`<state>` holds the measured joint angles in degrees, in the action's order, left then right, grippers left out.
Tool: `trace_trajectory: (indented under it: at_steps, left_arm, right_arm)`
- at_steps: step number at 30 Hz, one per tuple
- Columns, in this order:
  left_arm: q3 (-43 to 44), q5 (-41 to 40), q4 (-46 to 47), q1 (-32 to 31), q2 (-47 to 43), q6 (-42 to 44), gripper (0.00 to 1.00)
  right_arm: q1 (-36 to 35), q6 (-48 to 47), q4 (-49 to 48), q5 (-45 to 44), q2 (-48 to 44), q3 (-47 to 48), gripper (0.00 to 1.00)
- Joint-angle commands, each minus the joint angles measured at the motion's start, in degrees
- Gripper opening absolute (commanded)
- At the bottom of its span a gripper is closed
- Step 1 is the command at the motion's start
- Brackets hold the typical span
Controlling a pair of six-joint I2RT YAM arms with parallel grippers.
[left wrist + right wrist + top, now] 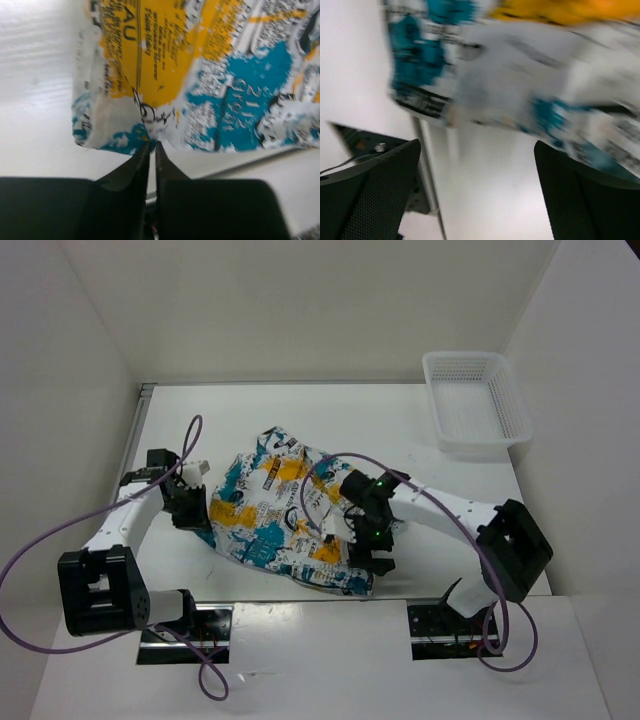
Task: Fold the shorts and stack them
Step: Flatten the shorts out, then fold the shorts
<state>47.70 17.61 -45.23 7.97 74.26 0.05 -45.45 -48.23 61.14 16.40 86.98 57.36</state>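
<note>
The shorts lie crumpled in the middle of the table, white cloth with yellow-orange and teal patches and dark lettering. My left gripper is at their left edge. In the left wrist view its jaws stand almost together, pinching a puckered bit of the shorts' hem, and that corner hangs slightly off the table. My right gripper hovers over the right side of the shorts. In the right wrist view it is wide open with only bare table between the fingers; the shorts show blurred beyond the tips.
A white mesh basket stands at the back right of the white table. White walls close in the left, back and right sides. Purple cables loop from both arms. The table's near edge and a mounting plate lie close to the right gripper.
</note>
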Motion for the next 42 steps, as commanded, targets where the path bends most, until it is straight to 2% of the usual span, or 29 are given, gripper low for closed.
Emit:
trace_trajectory:
  at_steps: [1, 2, 3, 4, 5, 9, 12, 16, 21, 24, 28, 33, 37, 41, 42]
  left_arm:
    - [5.5, 5.2, -7.0, 0.2, -1.0, -0.1, 0.27]
    - [7.1, 5.9, -5.2, 0.2, -0.4, -0.1, 0.33]
    - [9.1, 7.7, -3.0, 0.2, 1.3, -0.1, 0.45]
    - [11.2, 8.6, 2.0, 0.2, 2.7, -0.1, 0.5]
    - [16.5, 9.7, 4.3, 0.2, 6.3, -0.1, 0.53]
    - [27.6, 12.3, 16.6, 0.2, 15.3, -0.1, 0.62]
    - [32.2, 7.3, 21.7, -3.2, 23.2, -0.1, 0.63]
    - [40.0, 1.6, 26.8, -8.0, 32.5, -0.1, 0.64]
    - [52.4, 3.2, 28.3, -11.4, 46.3, -0.1, 0.68]
    - [56.9, 3.8, 28.3, -13.9, 51.2, -0.1, 0.68]
    - [57.4, 3.8, 27.0, -15.3, 53.4, -0.1, 0.68]
    - [54.8, 3.8, 25.8, -15.9, 54.7, -0.1, 0.62]
    - [54.3, 10.6, 22.2, -15.9, 55.2, -0.1, 0.48]
    - [52.4, 14.5, 19.9, -16.5, 54.6, -0.1, 0.26]
    - [51.4, 15.2, 19.3, -16.5, 54.0, -0.1, 0.13]
  right_arm:
    - [6.0, 3.6, -6.6, -2.5, -4.5, 6.3, 1.0]
    - [7.9, 4.6, -8.0, -1.9, -5.6, 7.5, 1.0]
    - [12.3, 6.1, -9.8, 0.1, -6.3, 10.1, 1.0]
    - [14.5, 7.5, -11.5, 1.3, -7.0, 11.4, 1.0]
    - [16.6, 11.1, -15.6, 2.5, -8.4, 13.5, 1.0]
    - [25.1, 21.3, -27.5, 3.3, -8.9, 14.2, 1.0]
    - [27.3, 27.0, -36.1, -0.1, -5.3, 10.9, 0.96]
    - [28.5, 29.3, -43.2, -8.8, -1.4, 6.4, 0.78]
    - [31.2, 30.6, -42.5, -8.1, 2.4, 4.5, 0.78]
    - [31.2, 27.8, -39.9, -6.0, 3.7, 4.5, 0.78]
    - [31.2, 24.0, -38.6, -5.8, 5.7, 2.8, 0.78]
    - [31.2, 17.9, -34.8, -6.5, 7.0, 1.3, 0.81]
    - [31.2, 15.1, -32.8, -5.9, 8.6, -1.4, 0.81]
    - [30.6, 13.8, -33.4, -7.0, 9.8, -3.4, 0.74]
    - [30.0, 13.2, -33.4, -7.0, 9.8, -4.1, 0.64]
